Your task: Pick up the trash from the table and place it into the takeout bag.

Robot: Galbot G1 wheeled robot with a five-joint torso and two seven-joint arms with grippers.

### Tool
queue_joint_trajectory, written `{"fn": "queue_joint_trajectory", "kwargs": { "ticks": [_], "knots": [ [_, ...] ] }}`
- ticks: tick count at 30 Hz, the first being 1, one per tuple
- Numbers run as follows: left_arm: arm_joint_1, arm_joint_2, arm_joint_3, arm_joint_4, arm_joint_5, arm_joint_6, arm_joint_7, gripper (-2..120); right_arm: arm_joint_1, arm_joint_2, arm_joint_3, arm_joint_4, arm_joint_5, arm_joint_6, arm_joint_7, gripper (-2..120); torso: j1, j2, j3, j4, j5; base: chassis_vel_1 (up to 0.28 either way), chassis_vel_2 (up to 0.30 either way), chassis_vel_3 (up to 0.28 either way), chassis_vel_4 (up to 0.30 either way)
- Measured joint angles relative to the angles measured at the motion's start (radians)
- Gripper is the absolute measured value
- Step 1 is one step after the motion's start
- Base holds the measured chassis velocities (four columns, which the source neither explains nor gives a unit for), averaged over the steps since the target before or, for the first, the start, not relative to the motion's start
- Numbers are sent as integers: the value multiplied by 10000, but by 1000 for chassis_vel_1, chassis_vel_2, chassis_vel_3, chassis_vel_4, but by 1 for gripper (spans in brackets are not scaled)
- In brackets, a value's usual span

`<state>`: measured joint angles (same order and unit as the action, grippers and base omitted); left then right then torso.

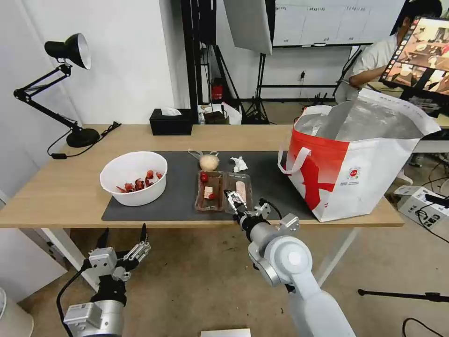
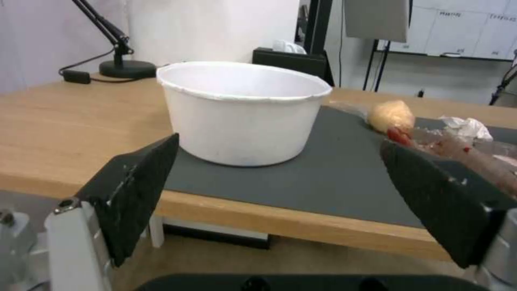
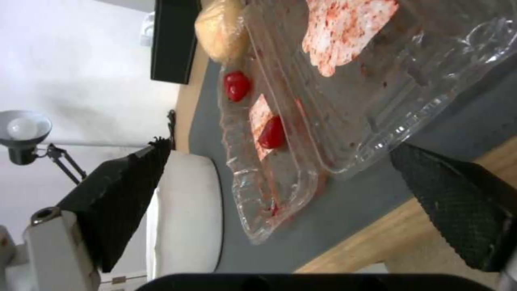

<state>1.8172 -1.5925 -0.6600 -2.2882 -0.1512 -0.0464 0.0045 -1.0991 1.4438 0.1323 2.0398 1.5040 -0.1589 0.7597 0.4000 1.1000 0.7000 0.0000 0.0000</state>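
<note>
Spanning the middle of the head view: a light-wood desk (image 1: 61, 192) carrying a dark grey mat (image 1: 177, 196). Standing at the right of the frame, on the desk's right end: the takeout bag (image 1: 355, 159), mouth gaping, foil lining showing, nothing of the trash yet visible inside.

Sitting on the mat at centre left: the white bowl (image 1: 134, 178) with red scraps. Lying at centre, near the desk's front edge: the clear clamshell tray (image 1: 223, 191) with cherry tomatoes and food scraps. Resting just behind it: the knotted bag with a beige lump (image 1: 209, 161) and, to its right, the crumpled tissue (image 1: 239, 164).

Reaching in from the lower centre: the right gripper (image 1: 232, 200), spread wide and holding nothing, poised at the tray's near edge; in the right wrist view, dark pads flanking the tray's (image 3: 345, 101) corner without touching. Hanging low at lower left, below the desk's edge: the left gripper (image 1: 122, 235), likewise wide open and empty, facing the bowl (image 2: 242, 111).

Judging by this, approaching the tray for a first pick. Next move calling for closing on the thin rim and lifting level, keeping the tomatoes from rolling out.
</note>
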Motion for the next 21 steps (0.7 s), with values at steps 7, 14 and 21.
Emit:
{"fn": "queue_joint_trajectory", "kwargs": {
  "ticks": [7,14,21],
  "knots": [
    [29,-1,3,0,2,-17,-1,100,45,56,-7,-26,-77,62,-23,100,0,0,0,0,0,0,0,0,0],
    [31,0,-1,15,9,-52,-3,100,201,41,-119,-288,-463,14,-186,100,0,0,0,0,1,0,0,0,0],
    [-21,0,31,108,23,-80,-6,100,399,42,-253,-577,-989,-32,-379,100,0,0,0,0,0,0,0,0,0]
  ]
}}
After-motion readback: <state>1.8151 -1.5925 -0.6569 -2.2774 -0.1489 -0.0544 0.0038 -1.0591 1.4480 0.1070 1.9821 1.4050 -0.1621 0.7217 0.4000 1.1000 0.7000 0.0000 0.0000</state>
